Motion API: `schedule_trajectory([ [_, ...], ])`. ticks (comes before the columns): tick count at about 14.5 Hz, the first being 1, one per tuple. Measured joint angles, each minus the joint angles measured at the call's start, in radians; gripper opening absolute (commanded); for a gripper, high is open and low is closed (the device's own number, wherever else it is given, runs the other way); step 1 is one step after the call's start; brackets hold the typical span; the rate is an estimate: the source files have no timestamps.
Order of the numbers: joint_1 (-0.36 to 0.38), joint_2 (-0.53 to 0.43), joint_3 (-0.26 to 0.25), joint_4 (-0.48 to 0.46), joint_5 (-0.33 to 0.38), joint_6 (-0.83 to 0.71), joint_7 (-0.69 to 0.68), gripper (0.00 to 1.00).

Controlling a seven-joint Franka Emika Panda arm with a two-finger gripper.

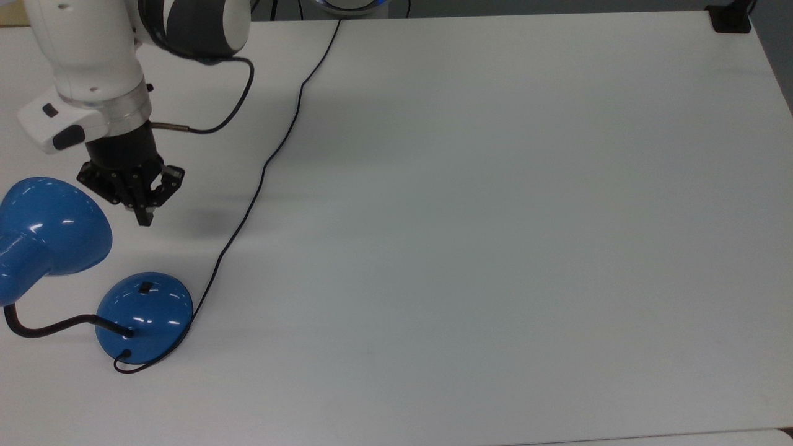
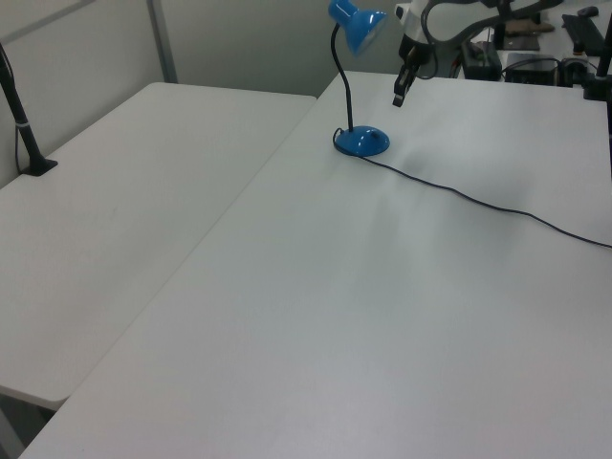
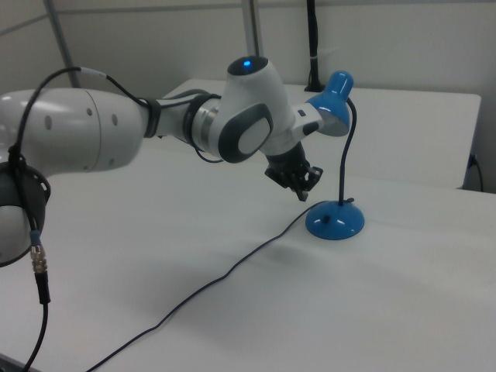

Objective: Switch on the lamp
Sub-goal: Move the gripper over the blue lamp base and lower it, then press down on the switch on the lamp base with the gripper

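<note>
The lamp stands at the top view's left, with its glossy blue shade (image 1: pixel 52 226) on a black bendy neck (image 1: pixel 49 326). Its domed blue base (image 1: pixel 144 316) carries a small black switch (image 1: pixel 146 287) on the side facing the arm. My gripper (image 1: pixel 146 217) hangs above the table between the shade and the base, a short way from the switch and touching nothing. Its fingers are shut and hold nothing. In the right view the gripper (image 3: pixel 302 194) sits just left of the lamp base (image 3: pixel 335 220). In the left view the gripper (image 2: pixel 397 98) hovers right of the neck, above the base (image 2: pixel 361 142).
The thin black cord (image 1: pixel 266 164) runs from the base across the white table (image 1: pixel 495 248) to its far edge. A black clamp (image 1: pixel 731 18) sits on the top view's upper right corner. A second table (image 2: pixel 115 191) with a black post (image 2: pixel 24 124) adjoins in the left view.
</note>
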Motion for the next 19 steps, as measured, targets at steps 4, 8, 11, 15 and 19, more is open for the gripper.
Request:
schedule_trajectory([
  [4,0.001,0.063,-0.004,0.0,0.0,0.133,-0.001,0.0],
  [8,0.002,0.107,-0.004,0.001,0.0,0.199,-0.001,0.0],
  [11,0.003,0.138,-0.004,0.001,0.003,0.276,0.001,0.0],
  [15,0.003,0.185,-0.004,0.001,0.008,0.38,0.004,0.0],
  [19,0.003,0.209,-0.004,0.004,0.008,0.406,0.004,0.0],
])
